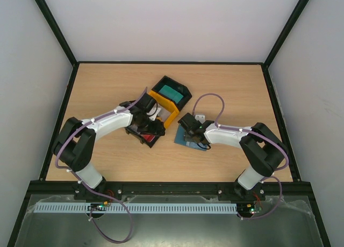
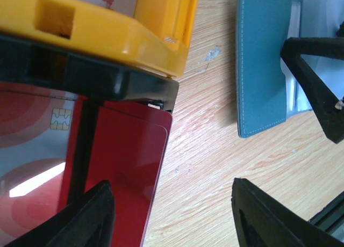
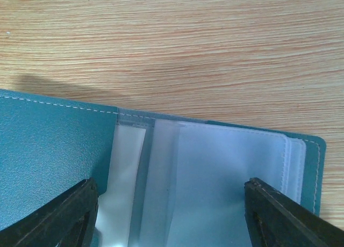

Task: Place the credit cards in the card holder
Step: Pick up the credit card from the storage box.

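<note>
Wooden tabletop point(image 1: 107, 91), white-walled enclosure point(image 1: 172, 21). Right claw point(image 3: 172, 215), jaws spread wide and gripping nothing, poised over the opened card holder point(image 3: 48, 161). Left claw point(image 2: 172, 220), left of the card holder, open above red credit cards point(image 2: 129, 161) at a black tray point(image 2: 123, 83).

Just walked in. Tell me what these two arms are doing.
The left gripper hangs open over the red credit cards in the black tray, next to the yellow tray; nothing is between its fingers. The right gripper is spread open over the blue card holder, which lies opened on the table with its clear sleeves showing. The sleeves in view look empty.
</note>
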Controlling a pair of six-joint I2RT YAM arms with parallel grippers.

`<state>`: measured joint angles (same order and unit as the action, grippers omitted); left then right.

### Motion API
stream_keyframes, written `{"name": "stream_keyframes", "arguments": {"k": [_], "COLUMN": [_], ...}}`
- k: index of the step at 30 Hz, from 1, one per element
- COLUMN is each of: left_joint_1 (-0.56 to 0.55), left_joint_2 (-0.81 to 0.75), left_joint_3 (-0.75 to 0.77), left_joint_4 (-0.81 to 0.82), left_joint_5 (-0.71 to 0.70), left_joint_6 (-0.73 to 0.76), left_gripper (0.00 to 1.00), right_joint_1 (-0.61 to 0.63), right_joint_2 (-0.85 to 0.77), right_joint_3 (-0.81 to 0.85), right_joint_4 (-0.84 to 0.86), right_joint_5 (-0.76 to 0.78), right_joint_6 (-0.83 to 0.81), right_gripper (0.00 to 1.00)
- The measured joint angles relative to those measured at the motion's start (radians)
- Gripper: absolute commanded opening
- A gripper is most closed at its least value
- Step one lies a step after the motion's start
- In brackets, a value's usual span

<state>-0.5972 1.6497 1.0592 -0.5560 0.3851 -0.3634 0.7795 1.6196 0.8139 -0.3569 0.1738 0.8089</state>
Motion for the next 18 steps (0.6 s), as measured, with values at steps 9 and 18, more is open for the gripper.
{"name": "stream_keyframes", "arguments": {"k": [9,18], "left_joint_1": [-0.077,-0.116], "left_joint_2": [0.033,0.082], "left_joint_3": [0.008,0.023], "left_joint_4": [-0.019,-0.04], "left_joint_5": [-0.183,-0.284], "left_joint_6": [0.024,0.031], "left_gripper": [0.72,0.68], "right_joint_1": [0.0,0.0], "right_joint_2": [0.0,0.0], "right_joint_3": [-0.002,-0.004], "right_joint_4": [0.005,0.009], "right_joint_5": [0.003,0.006], "right_joint_6": [0.003,0.003], "right_gripper": [0.73,0.73]}}
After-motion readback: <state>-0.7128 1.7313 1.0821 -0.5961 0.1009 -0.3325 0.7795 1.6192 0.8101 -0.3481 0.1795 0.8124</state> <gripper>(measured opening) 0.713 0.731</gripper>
